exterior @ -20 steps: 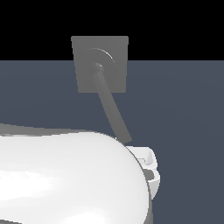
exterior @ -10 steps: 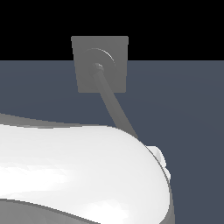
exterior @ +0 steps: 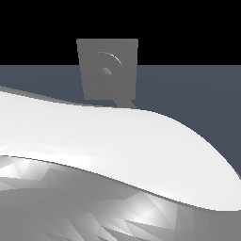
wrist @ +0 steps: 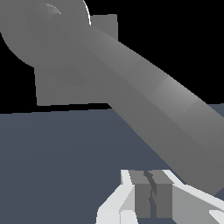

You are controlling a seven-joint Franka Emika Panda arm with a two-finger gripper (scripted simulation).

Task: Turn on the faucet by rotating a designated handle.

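The faucet (exterior: 94, 56) is a flat grey square plate with raised round rings, standing upright at the back of the exterior view. Only a short stub of its handle (exterior: 124, 101) shows below the rings; the rest is hidden behind my white arm (exterior: 94, 141). My gripper does not show in that view. In the wrist view the handle (wrist: 148, 96) fills the frame as a long grey bar running out from the faucet (wrist: 61, 87). My gripper (wrist: 151, 179) is shut with its grey pads together and nothing between them, close beside the bar's outer end.
A dark blue-grey floor (exterior: 188, 94) stretches under the faucet, with black background above it. My bulky white arm blocks most of the lower exterior view.
My arm has moved across the exterior view and now covers most of the handle and the gripper tip that showed earlier. The visible part of the handle has swung further out to the right.
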